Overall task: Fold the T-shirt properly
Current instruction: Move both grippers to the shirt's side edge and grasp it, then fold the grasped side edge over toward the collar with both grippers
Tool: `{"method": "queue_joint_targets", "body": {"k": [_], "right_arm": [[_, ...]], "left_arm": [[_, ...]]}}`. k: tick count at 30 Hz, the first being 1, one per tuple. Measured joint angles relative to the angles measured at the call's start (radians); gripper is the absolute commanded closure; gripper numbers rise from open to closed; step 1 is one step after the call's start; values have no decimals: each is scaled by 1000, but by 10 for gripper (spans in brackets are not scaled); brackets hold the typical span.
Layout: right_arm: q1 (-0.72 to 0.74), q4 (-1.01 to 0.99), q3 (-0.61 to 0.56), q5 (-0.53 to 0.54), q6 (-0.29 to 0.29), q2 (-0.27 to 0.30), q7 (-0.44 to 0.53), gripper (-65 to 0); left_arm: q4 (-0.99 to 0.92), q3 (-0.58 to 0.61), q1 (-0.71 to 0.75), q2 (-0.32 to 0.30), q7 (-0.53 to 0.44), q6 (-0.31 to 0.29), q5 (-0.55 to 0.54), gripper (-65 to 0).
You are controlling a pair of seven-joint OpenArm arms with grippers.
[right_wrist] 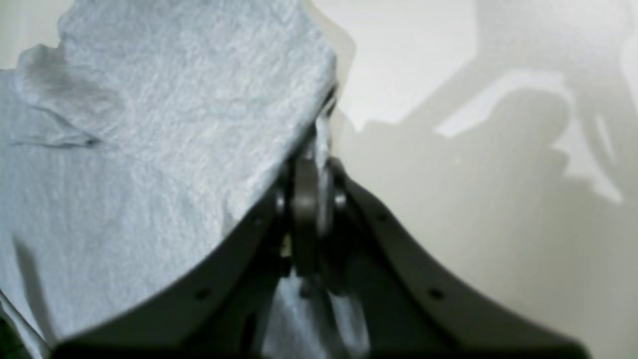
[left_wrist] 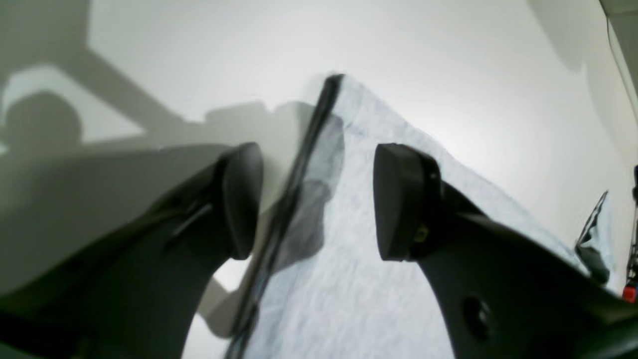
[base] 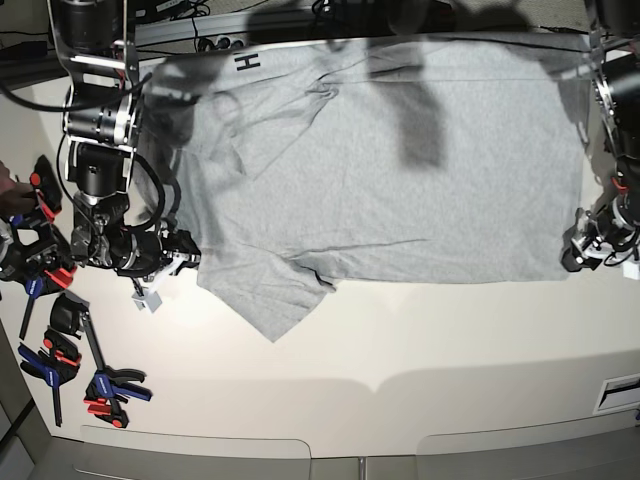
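Item: light heather-grey cotton T-shirt (base: 400, 170), spread flat across the far half of the white table (base: 420, 380). Left gripper (left_wrist: 319, 199): fingers (left_wrist: 403, 199) parted, released, astride the shirt's edge. Right gripper (right_wrist: 309, 199): fingers clenched, a shirt edge being pinched.

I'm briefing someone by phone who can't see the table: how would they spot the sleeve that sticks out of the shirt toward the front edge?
Start from the white table and the grey T-shirt spread across its far half. Follow the shirt's near edge toward the side with the spring clamps. There the sleeve juts out as a pointed flap, the only part of the shirt that breaks the otherwise straight near edge.
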Motion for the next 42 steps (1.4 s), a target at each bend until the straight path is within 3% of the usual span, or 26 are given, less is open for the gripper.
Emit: {"method": "queue_joint_targets", "body": {"k": [7, 10, 13, 14, 18, 25, 33, 36, 42], "right_arm": [[0, 0, 0, 0, 0, 0, 0, 0], [0, 0, 0, 0, 0, 0, 0, 0], [0, 0, 0, 0, 0, 0, 0, 0], [0, 0, 0, 0, 0, 0, 0, 0], [0, 0, 0, 0, 0, 0, -1, 0], [-17, 48, -4, 140, 31, 1, -127, 0], [-31, 115, -6, 176, 45, 22, -252, 0], [-69, 177, 9, 252, 45, 33, -267, 0], [-245, 388, 126, 286, 45, 29, -344, 0]], "left_arm": [[2, 0, -3, 43, -10, -4, -3, -310], [2, 0, -3, 43, -8, -3, -3, -212], [1, 0, -2, 41, 9, 0, 0, -33], [1, 1, 0, 39, 10, 0, -8, 0], [-1, 1, 3, 21, 18, -29, -11, 0], [-1, 3, 10, -44, 82, -177, -146, 0], [0, 3, 9, -76, 312, -180, -341, 0], [5, 4, 23, -92, 330, -180, -421, 0], [131, 5, 117, -137, 351, -182, -428, 0]]}}
